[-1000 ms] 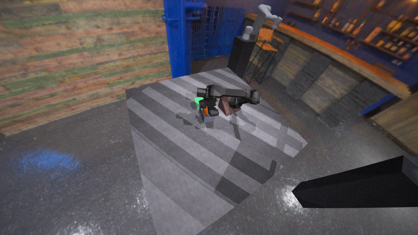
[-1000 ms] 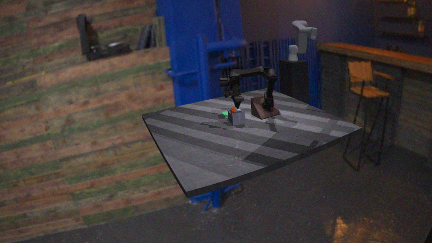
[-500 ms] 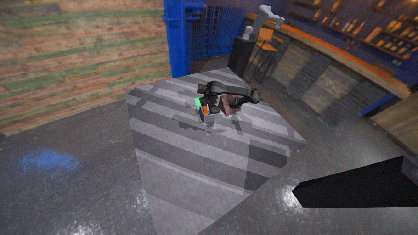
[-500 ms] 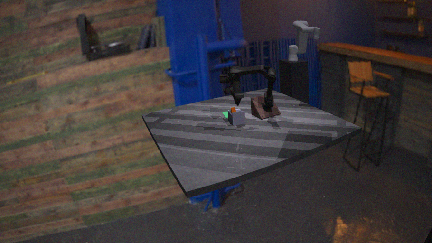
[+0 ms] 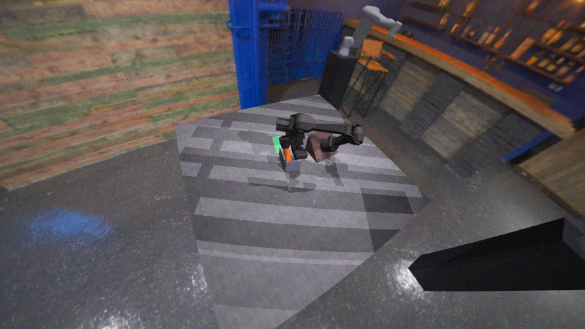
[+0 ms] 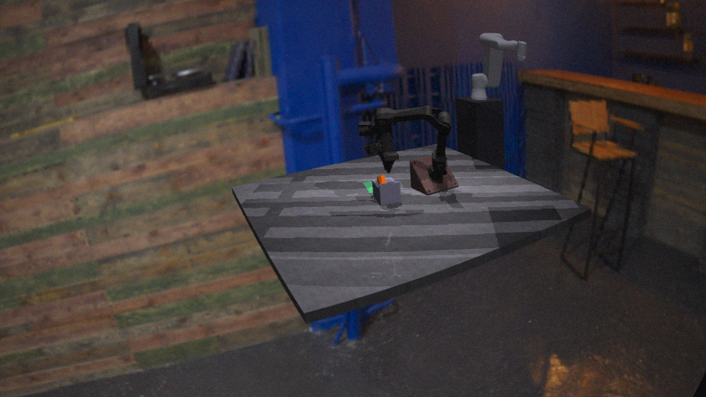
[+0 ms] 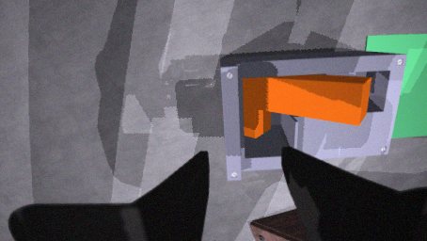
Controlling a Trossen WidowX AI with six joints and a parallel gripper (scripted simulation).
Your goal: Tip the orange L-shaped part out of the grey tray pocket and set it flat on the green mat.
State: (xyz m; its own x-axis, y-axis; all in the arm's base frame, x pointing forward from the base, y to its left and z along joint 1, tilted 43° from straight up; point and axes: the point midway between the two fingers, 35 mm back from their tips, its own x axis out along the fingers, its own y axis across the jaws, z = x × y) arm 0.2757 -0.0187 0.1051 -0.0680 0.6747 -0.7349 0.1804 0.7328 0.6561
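Orange part (image 7: 306, 99) tipped up; gripper (image 6: 388, 167) poised above, empty.

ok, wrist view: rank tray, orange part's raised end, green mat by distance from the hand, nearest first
1. Grey tray: its near left frame lies just ahead of the hand, which is open and empty.
2. Orange part: its raised end points right, past the tray's middle.
3. Green mat: beyond the tray's far right edge, at the frame's right side.
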